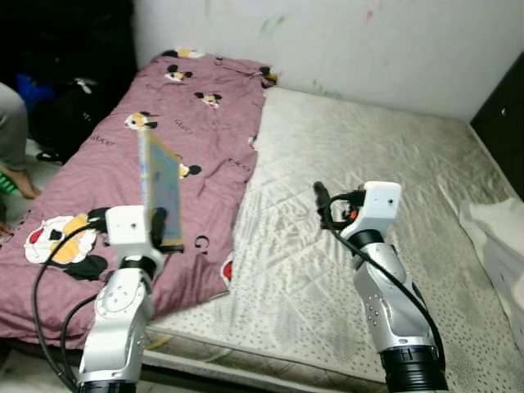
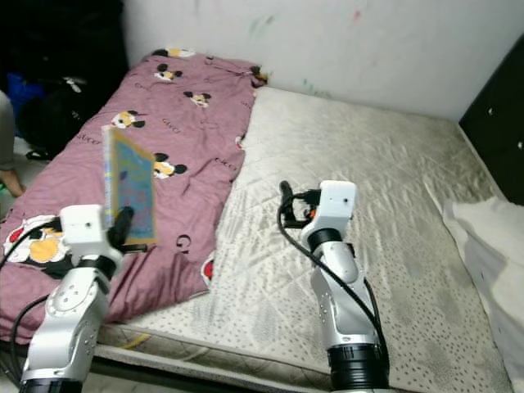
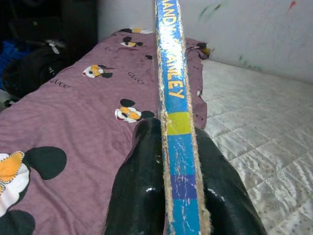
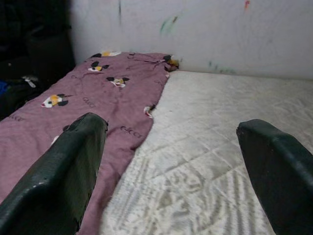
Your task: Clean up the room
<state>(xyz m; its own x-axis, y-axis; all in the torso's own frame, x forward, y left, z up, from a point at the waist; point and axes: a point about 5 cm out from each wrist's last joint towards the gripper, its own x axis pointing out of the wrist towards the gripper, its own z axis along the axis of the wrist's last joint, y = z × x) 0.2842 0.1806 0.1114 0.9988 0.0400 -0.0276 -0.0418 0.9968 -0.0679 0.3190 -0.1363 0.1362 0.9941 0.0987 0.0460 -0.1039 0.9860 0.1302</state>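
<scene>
Left gripper raised, clamping an upright, probably book-like board; right gripper held level, fingers spread.

One bed, carrying one pink cartoon-print blanket. One thin book, clamped in the left claw. Two claws in all; the right claw stands spread. One white cloth at the bed's right edge.
</scene>
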